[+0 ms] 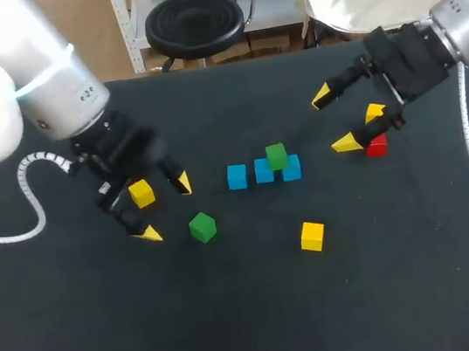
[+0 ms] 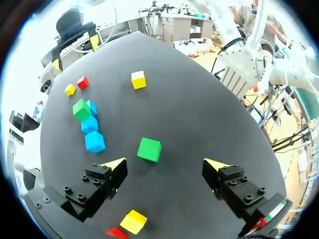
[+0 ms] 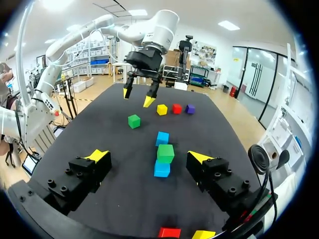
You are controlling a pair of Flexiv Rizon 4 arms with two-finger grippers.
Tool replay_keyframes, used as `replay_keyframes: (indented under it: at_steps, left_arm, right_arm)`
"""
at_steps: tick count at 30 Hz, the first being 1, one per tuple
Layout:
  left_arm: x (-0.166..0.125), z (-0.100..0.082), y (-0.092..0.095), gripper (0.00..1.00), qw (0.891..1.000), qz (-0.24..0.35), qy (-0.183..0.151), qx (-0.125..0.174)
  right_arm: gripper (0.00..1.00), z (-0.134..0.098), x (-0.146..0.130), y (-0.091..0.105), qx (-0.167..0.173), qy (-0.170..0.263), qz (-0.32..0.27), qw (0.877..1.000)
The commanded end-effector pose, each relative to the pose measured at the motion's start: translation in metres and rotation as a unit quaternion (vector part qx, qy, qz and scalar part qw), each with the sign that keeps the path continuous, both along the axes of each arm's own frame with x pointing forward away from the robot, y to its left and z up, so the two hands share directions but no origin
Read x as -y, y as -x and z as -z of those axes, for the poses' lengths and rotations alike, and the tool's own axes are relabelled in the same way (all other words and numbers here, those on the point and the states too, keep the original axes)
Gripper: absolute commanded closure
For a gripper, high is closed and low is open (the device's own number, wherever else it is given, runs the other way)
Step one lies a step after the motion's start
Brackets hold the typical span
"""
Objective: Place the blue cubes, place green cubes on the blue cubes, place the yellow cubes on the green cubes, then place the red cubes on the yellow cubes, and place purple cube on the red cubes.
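Three blue cubes [image 1: 236, 176] lie in a row mid-table, and a green cube [image 1: 277, 156] rests on the two right ones. A second green cube [image 1: 202, 227] lies loose just ahead of my open left gripper [image 1: 165, 208], seen between its fingers in the left wrist view [image 2: 149, 149]. One yellow cube [image 1: 141, 194] sits by that gripper, another [image 1: 312, 236] lies nearer the front. My right gripper [image 1: 334, 119] hangs open and empty right of the row, beside a red cube [image 1: 377, 145] and a yellow cube [image 1: 374, 110]. A red cube [image 3: 177, 108] and a purple cube [image 3: 190, 108] lie under the left gripper [image 3: 137, 97].
The black table [image 1: 258, 331] has bare cloth along its front. In the right wrist view the stacked green cube [image 3: 165, 153] sits ahead of the right gripper [image 3: 148, 156], between its fingers' lines. White cables hang beside both arms.
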State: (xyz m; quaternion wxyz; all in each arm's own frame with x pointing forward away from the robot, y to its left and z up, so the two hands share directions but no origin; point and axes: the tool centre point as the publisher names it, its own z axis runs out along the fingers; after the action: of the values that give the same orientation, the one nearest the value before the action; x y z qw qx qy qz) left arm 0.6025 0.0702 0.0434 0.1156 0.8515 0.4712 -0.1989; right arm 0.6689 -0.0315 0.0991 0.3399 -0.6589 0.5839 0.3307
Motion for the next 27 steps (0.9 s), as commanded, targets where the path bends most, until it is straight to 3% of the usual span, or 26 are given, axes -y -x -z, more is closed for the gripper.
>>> replay_keyframes:
  at_steps: [1,16,22,27]
  left_arm:
    - [0.004,0.001,-0.003,0.0,1.0,0.002,-0.005,-0.002]
    - [0.004,0.001,-0.003,0.0,1.0,0.002,-0.005,-0.002]
    - [0.019,0.007,0.027,0.0,0.996,0.081,-0.009,0.023]
    - [0.024,0.015,0.026,0.0,0.995,0.096,-0.015,0.028]
  right_arm:
    - [0.0,0.0,0.0,0.001,0.0,0.001,0.001,1.0]
    - [0.0,0.0,0.0,0.001,0.0,0.001,0.001,1.0]
    - [0.0,0.0,0.0,0.001,0.0,0.001,0.001,1.0]
    - [0.0,0.0,0.0,0.001,0.0,0.001,0.001,1.0]
